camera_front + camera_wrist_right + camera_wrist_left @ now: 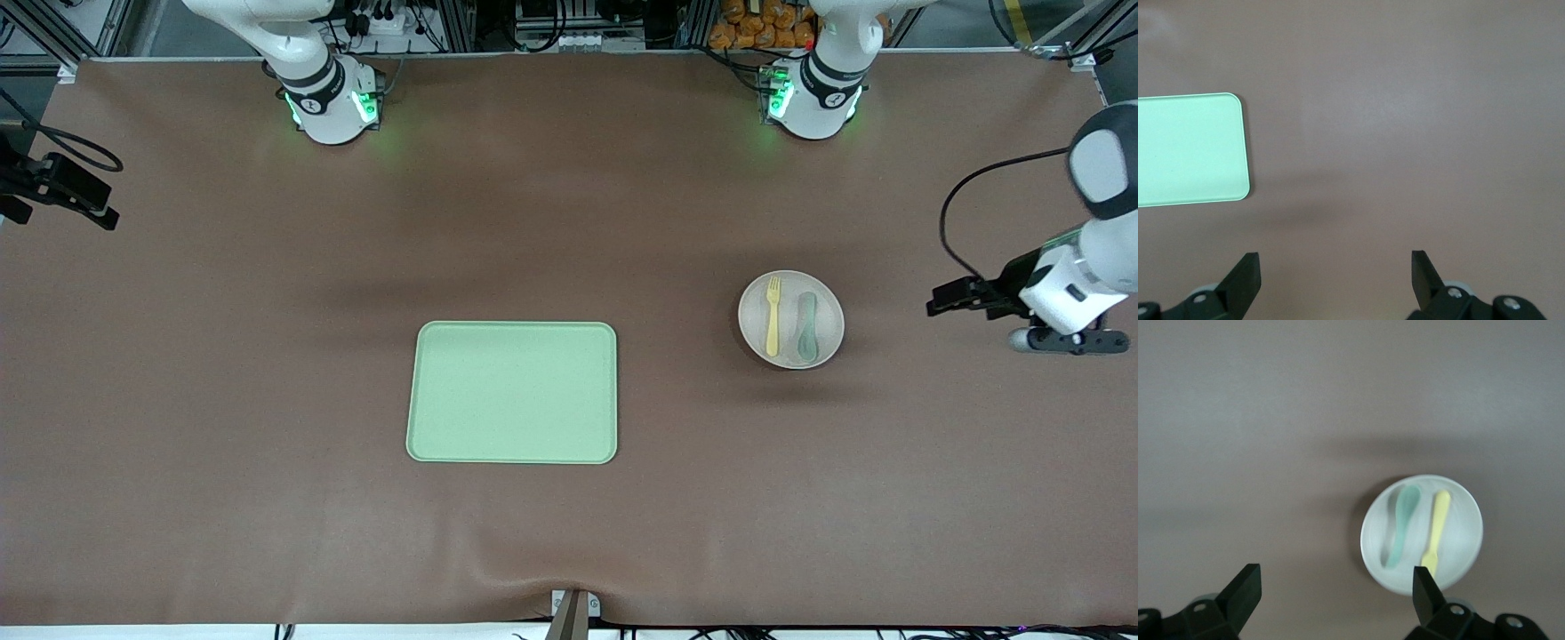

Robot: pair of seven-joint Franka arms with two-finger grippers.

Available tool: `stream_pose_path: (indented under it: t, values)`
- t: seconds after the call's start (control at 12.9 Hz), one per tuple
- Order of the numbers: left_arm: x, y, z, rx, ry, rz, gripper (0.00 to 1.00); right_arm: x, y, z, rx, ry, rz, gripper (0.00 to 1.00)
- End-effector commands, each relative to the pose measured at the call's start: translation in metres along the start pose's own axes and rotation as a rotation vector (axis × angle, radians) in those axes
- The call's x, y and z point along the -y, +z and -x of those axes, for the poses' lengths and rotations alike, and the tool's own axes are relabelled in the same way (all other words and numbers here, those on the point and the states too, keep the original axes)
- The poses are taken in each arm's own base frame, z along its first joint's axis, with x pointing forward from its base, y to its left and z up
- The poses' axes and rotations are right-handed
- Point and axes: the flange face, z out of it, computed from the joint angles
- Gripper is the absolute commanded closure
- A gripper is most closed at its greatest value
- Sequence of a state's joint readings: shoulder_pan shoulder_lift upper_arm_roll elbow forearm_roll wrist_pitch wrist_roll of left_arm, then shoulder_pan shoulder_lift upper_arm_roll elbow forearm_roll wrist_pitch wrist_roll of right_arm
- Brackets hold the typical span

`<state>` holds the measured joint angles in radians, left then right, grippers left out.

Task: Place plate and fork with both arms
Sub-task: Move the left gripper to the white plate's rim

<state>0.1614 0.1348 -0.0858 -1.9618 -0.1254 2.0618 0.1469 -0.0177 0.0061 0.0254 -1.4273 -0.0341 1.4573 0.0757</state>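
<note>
The green tray (512, 392) lies nearest the front camera, toward the middle of my table (222, 373). A little farther off, toward my left arm's end, the plate (790, 318) holds the fork (773, 316) and a grey-green spoon (806, 326) side by side. My left gripper (1335, 587) hangs spread wide, holding nothing, over bare table near the plate. My right gripper (1335, 267) hangs released, also wide apart, at its own end

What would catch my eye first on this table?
Probably the light-green tray, lying bare in the middle of the brown table. Toward the left arm's end sits a small pale plate holding a yellow fork and a grey-green spoon side by side. The left claw hangs open above the table beside that plate.
</note>
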Motion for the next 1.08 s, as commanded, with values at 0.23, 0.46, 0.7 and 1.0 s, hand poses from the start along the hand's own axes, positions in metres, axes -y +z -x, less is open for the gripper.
stream_pose_path:
  t: [0.23,0.46,0.7,1.0]
  values:
    - [0.01,0.099,0.027,0.004,0.015,0.115,0.0,0.0,-0.003,0.001,-0.003,0.0,-0.013,0.0]
    - [0.016,0.138,0.033,0.013,0.006,0.184,0.12,0.0,-0.003,0.001,-0.003,0.001,-0.013,0.0]
    - [0.024,0.174,0.039,0.027,0.042,0.181,0.19,0.0,-0.003,0.001,-0.003,0.001,-0.013,0.0]
    - [0.023,0.198,0.042,0.059,0.026,0.196,0.38,0.0,-0.003,0.001,-0.003,0.001,-0.013,0.0]
